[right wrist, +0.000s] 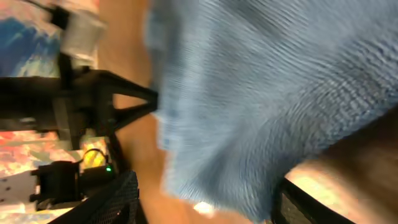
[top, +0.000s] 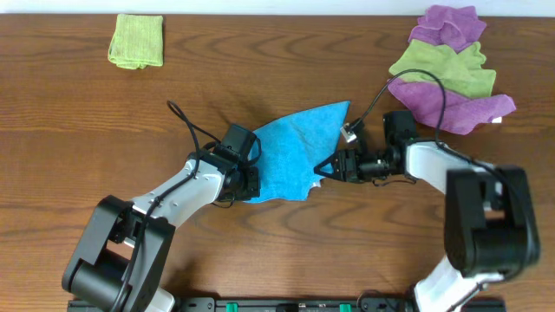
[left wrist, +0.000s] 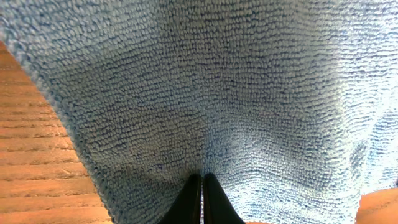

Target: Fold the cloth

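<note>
The left gripper [left wrist: 202,198] pinches the cloth [top: 290,152] at its left edge, while the right gripper [top: 318,170] stands spread around its right edge.

A robotics lab bench: a brown wood-grain tabletop [top: 69,104] with two white-and-black robot arms [top: 173,195] mounted at its near edge, and spare lime-green and purple microfibre cloths [top: 451,69] heaped far right.
</note>
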